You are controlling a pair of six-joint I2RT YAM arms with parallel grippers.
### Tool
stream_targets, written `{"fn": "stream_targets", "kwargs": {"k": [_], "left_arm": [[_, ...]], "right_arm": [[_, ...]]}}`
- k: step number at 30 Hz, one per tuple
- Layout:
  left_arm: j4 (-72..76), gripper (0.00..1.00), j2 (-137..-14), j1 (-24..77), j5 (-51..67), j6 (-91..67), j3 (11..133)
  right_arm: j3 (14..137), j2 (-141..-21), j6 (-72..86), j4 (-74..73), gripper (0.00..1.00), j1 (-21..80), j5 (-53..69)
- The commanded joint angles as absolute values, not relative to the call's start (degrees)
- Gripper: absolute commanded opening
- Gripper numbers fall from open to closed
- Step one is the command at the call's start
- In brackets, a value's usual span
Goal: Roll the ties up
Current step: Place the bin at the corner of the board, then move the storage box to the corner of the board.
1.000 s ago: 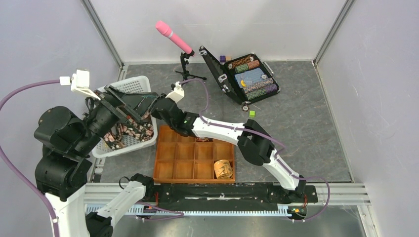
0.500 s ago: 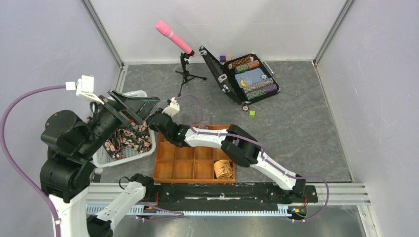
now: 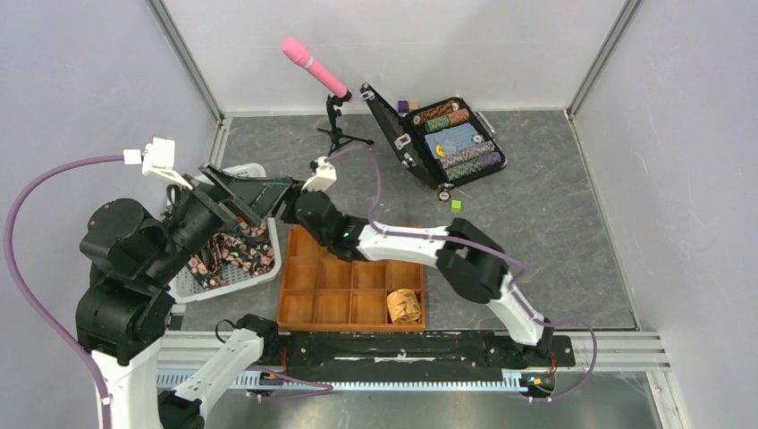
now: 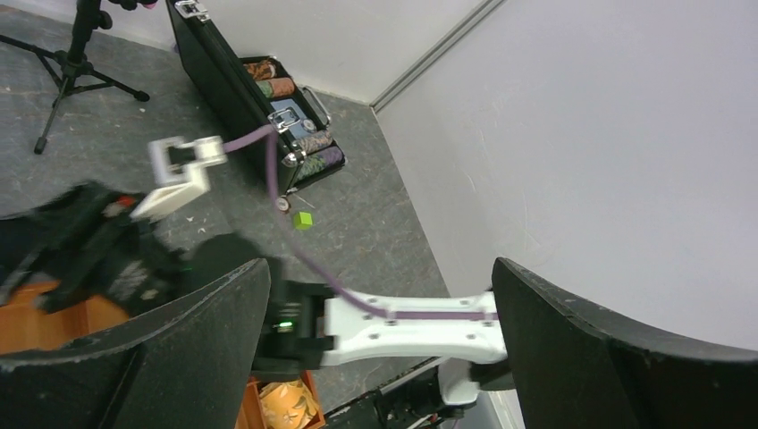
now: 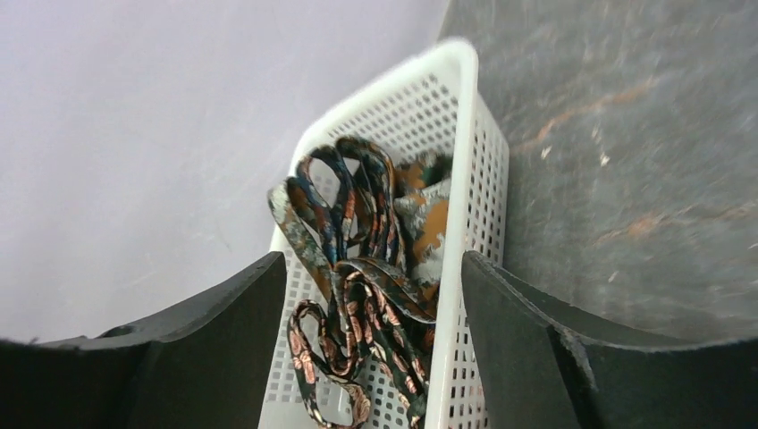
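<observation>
**Both grippers open by the basket of ties**

You see a grey, mottled tabletop (image 3: pixel 554 223) enclosed by plain pale walls (image 3: pixel 447 45) with metal corner rails (image 3: pixel 186 58). At the left stands a white plastic mesh basket (image 5: pixel 474 161). It holds the loose ties (image 5: pixel 357 277), dark floral-print fabric strips tangled in a heap. Your right gripper (image 5: pixel 374 259) is just right of the basket, pointing sideways towards it, jaws spread wide, holding nothing. Your left gripper (image 4: pixel 380 268) is raised over the basket, also spread wide and empty.

Just right of the basket lies an orange compartment tray (image 3: pixel 332 275). A rolled tan-gold tie (image 3: pixel 404 307) sits in its near right compartment. At the far side stand a pink microphone on a black tripod (image 3: pixel 315 66) and an open black case of poker chips (image 3: pixel 451 138), with a small green cube (image 3: pixel 456 206) near the case.
</observation>
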State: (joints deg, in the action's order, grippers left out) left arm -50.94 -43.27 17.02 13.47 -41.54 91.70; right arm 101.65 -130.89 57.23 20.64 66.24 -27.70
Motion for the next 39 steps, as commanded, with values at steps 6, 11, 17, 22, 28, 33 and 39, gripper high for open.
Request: {"fn": "stream_targets", "kwargs": {"k": [6,11,17,22,28,33,39], "left_arm": [[-54.94,1.0,-44.81,17.05,7.34,-35.19,89.94],[-55.25,1.0,-44.34,17.05,5.37,-35.04,84.84],[-52.31,1.0,-43.29,17.05,6.57,-36.3,77.97],[-51.6,1.0,-43.48,17.05,6.6,-36.14,76.61],[-50.09,1.0,-42.95,17.05,7.47,-37.06,73.75],[-48.92,1.0,-42.27,17.05,7.92,-38.05,71.74],[-48.46,1.0,-42.33,16.98,8.07,-37.9,70.88]], "right_arm": [[86.08,-108.49,41.09,15.17,0.78,64.61,-21.71],[75.83,-99.85,39.9,7.47,0.78,64.29,-18.1],[61.91,-93.17,42.44,2.16,0.77,64.29,-13.86],[51.99,-89.2,44.79,0.37,0.72,64.29,-14.45],[47.57,-87.36,45.46,-3.51,0.66,64.27,-17.81],[46.01,-85.2,45.63,-7.49,0.64,64.25,-22.12],[44.74,-83.88,44.88,-11.85,0.62,64.25,-24.28]]}}
